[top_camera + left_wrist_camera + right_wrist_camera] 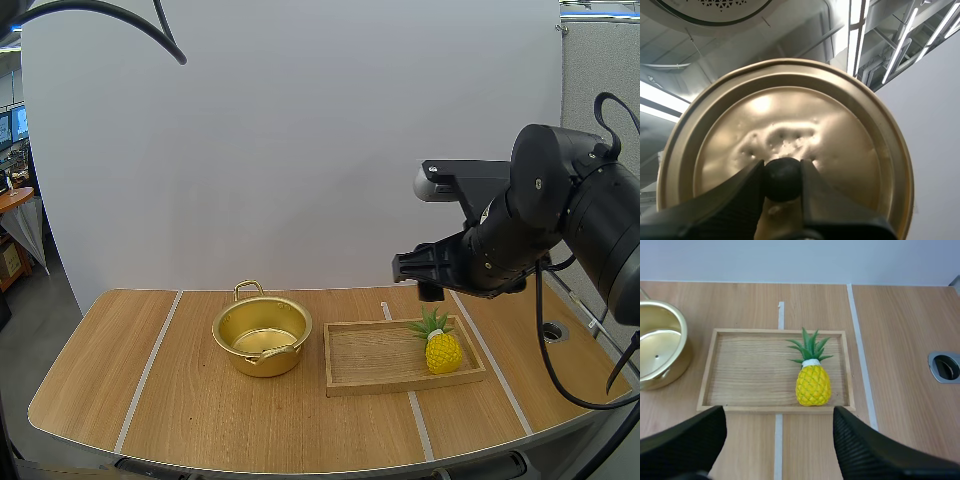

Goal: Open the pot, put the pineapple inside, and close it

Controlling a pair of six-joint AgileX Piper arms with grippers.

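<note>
Pineapple [812, 380]: yellow, bumpy, spiky green crown, at right edge of wooden tray [750, 370]. My left gripper [782, 172] pinches round black knob [783, 180] of dimpled gold lid [790, 115]; right gripper [777, 440] spread, empty.

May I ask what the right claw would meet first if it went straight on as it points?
Most likely the wooden tray, just beside the pineapple, though depth is unclear.

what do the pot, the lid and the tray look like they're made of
The round gold-coloured pot: probably thin metal, polished; its inside mirrors light. The round gold-coloured lid: likely the same metal, satin and slightly dimpled, with a black knob, perhaps plastic. The rectangular tray: wood, matt, with visible grain.
</note>
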